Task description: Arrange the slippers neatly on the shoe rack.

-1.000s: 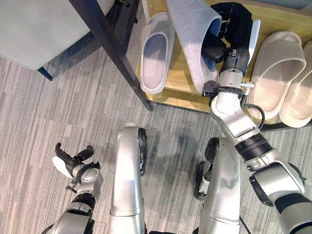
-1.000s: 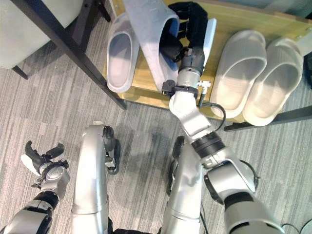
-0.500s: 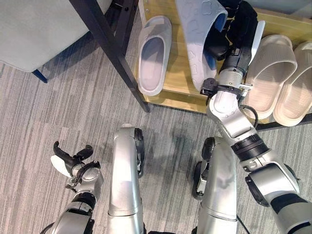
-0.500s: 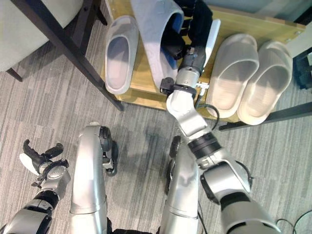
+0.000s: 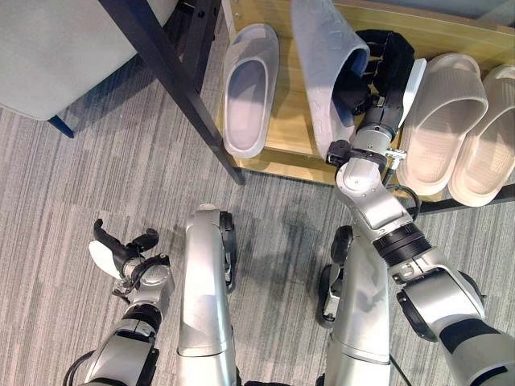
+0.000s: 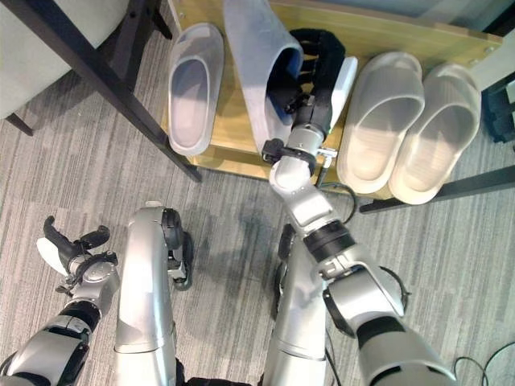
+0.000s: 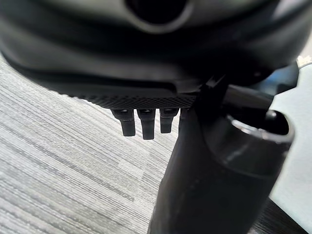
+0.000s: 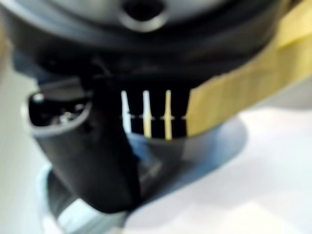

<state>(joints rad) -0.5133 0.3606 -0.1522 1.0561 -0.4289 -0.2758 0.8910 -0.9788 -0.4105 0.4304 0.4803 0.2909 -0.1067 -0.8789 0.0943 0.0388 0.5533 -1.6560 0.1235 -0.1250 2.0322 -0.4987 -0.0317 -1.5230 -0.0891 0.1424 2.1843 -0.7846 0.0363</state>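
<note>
My right hand [image 5: 380, 71] is shut on a grey-blue slipper [image 5: 324, 56], with its thumb in the slipper's opening and its fingers outside. The slipper stands tilted on its side over the wooden shoe rack [image 5: 288, 138], its sole facing left. Its mate, a second grey-blue slipper [image 5: 249, 87], lies flat on the rack to the left, sole down. A pair of beige slippers [image 6: 378, 121] lies side by side on the rack to the right of my hand. My left hand [image 5: 121, 254] hangs low over the carpet at the lower left, relaxed and holding nothing.
A black slanted frame leg [image 5: 173, 88] crosses just left of the rack, with a grey seat [image 5: 48, 48] behind it. Striped grey carpet [image 5: 96, 177] covers the floor in front of the rack.
The view has shifted a little. My right hand has turned the held slipper more onto its edge and brought it slightly nearer the rack's front. The left hand stays idle.
</note>
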